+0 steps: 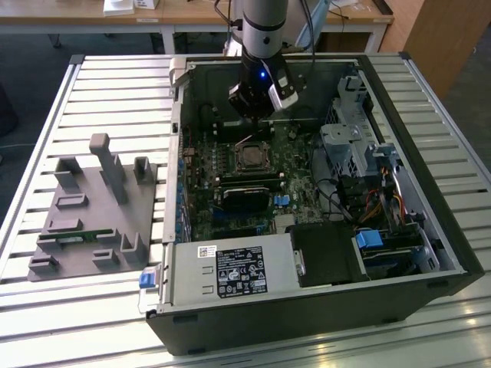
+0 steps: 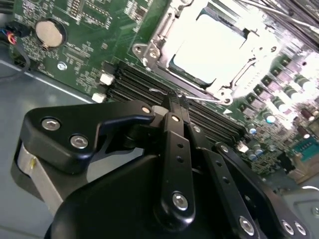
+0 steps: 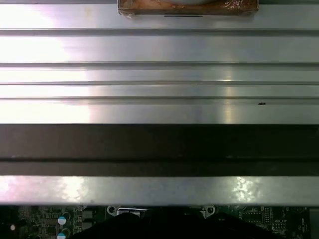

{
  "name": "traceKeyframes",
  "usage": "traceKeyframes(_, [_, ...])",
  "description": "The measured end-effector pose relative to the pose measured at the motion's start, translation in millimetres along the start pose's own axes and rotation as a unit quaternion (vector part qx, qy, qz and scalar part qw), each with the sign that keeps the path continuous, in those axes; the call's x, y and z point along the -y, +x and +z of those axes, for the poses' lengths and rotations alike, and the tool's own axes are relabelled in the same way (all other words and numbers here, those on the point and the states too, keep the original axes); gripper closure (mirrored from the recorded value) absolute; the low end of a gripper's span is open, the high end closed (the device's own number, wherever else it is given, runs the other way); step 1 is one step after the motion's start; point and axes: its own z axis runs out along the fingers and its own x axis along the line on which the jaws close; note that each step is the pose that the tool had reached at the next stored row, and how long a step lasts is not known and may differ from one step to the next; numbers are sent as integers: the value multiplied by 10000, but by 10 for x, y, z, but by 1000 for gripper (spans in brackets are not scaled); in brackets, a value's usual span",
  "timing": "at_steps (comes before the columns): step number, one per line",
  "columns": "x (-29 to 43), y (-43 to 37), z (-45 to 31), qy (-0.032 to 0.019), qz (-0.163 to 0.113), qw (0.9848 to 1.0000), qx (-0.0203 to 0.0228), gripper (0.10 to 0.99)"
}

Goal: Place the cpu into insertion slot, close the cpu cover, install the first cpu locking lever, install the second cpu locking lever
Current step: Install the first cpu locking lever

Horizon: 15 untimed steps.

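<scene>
You see the open computer case [image 1: 322, 192] lying on the slatted metal desk [image 1: 115, 100] in the exterior view, with the arm reaching down into it from twelve o'clock. The pincer [image 1: 255, 107] hangs just above the green motherboard [image 1: 230, 215], at twelve o'clock from the insertion slot [image 1: 251, 159] and close to it. In the second wrist view you look past the black fingers [image 2: 174, 144], which stand pressed together with no gap showing between them (nothing visible is held between them), and their tip sits near the edge of the socket, over the long black memory slots [image 2: 149, 89]. The cpu [image 2: 212, 50] lies flat in the insertion slot, its pale metal top glaring under the light. The cpu cover [image 2: 164, 30] frames it as a silver rim, though you cannot tell from the glare whether it lies fully flat. A thin metal lever [image 2: 199, 97] runs along the socket side nearest the fingers. A round coin battery [image 2: 49, 33] sits on the board well apart from the socket. On the desk, at nine o'clock from the case, you find a grey fixture tray [image 1: 92, 215] with upright blocks.
</scene>
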Motion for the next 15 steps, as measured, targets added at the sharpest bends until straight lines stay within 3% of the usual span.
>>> traceKeyframes(3, [2,-42,33,5,0,10000,0,980])
traceKeyframes(15, [8,-81,166,59,1,10000,-10,980])
